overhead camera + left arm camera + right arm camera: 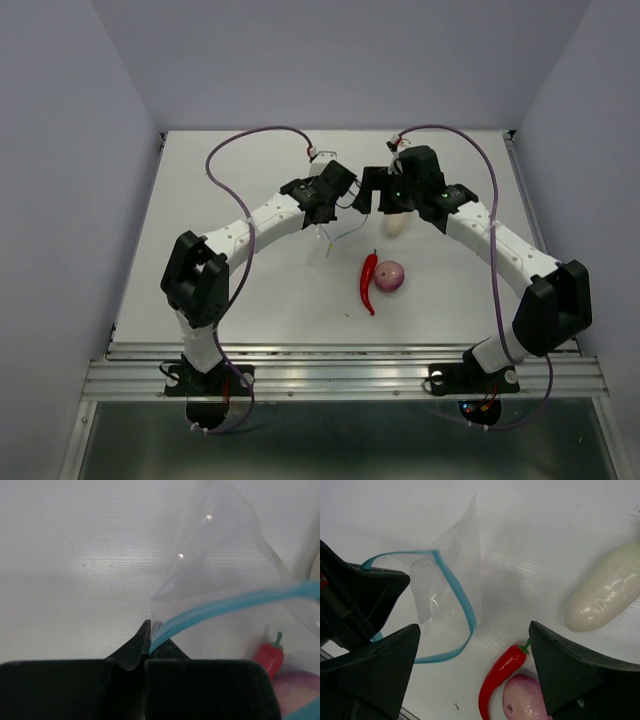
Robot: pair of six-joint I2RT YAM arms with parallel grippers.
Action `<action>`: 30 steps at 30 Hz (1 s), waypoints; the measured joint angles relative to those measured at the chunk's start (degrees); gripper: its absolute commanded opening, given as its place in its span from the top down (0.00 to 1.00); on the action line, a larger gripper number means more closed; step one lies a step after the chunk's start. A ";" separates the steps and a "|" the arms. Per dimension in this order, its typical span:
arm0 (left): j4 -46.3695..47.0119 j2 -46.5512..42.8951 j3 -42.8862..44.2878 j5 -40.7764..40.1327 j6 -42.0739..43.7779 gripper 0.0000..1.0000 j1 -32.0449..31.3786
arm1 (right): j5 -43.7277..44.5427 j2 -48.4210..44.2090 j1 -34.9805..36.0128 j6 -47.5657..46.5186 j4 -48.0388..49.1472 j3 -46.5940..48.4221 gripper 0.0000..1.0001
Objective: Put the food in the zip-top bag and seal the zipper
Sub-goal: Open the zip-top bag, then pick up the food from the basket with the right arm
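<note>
Left gripper (149,632) pinched fully shut on one end of the zipper (225,605), blue strip running off to the right from between the black fingers. Clear bag (215,555) hanging from that pinch, mouth spread into an open blue-rimmed loop in the right wrist view; lower edge perhaps touching the table (250,300), hard to tell through the clear plastic. Right gripper (475,627) spread wide, holding nothing, touching nothing, hovering just beside the bag's open mouth. Radish (605,597) flat on the table beside the right gripper, apart from the bag. Chili (500,672) and onion (525,700) lying side by side, touching or nearly so, below the right gripper and nearer the arm bases than the bag. All three outside the bag.
</note>
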 measured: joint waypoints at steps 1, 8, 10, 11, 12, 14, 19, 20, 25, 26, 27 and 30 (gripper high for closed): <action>0.02 0.11 0.00 0.02 -0.07 1.00 -0.09 | -0.15 0.00 0.00 -0.44 0.04 0.00 0.00; -1.33 1.40 1.16 -0.50 -2.25 1.00 -0.24 | 2.71 -4.72 0.00 -0.63 0.09 -4.44 0.00; -1.66 2.14 1.77 -0.55 -2.91 1.00 -0.22 | 5.11 -8.26 0.00 1.01 -1.38 -6.99 0.00; -1.70 2.32 1.79 -0.55 -3.15 1.00 -0.22 | 6.95 -10.34 0.00 2.14 -2.05 -8.57 0.00; -1.84 2.43 1.79 -0.52 -3.39 1.00 -0.20 | 8.17 -11.56 0.00 3.06 -2.97 -9.55 0.00; -1.99 2.45 1.79 -0.28 -3.67 1.00 -0.20 | 10.69 -14.58 0.00 5.62 -5.09 -12.92 0.00; -1.88 2.45 1.79 0.04 -3.69 1.00 -0.22 | 10.97 -15.85 -0.02 9.90 -9.40 -21.31 0.00; -1.75 2.45 1.79 0.13 -3.69 1.00 -0.22 | 10.23 -15.74 -0.04 10.47 -9.90 -22.73 0.00; -1.42 2.45 1.79 0.63 -3.72 1.00 -0.22 | 6.43 -15.67 -0.04 12.04 -9.92 -26.14 0.00; -1.38 2.45 1.79 0.63 -3.69 1.00 -0.22 | 6.01 -15.67 -0.04 12.17 -9.86 -26.27 0.00; -1.33 2.45 1.79 0.66 -3.69 1.00 -0.22 | 5.22 -15.63 -0.04 12.26 -9.60 -26.43 0.00; -1.31 2.45 1.79 0.63 -3.69 1.00 -0.22 | 3.98 -15.47 -0.04 12.72 -8.48 -27.08 0.00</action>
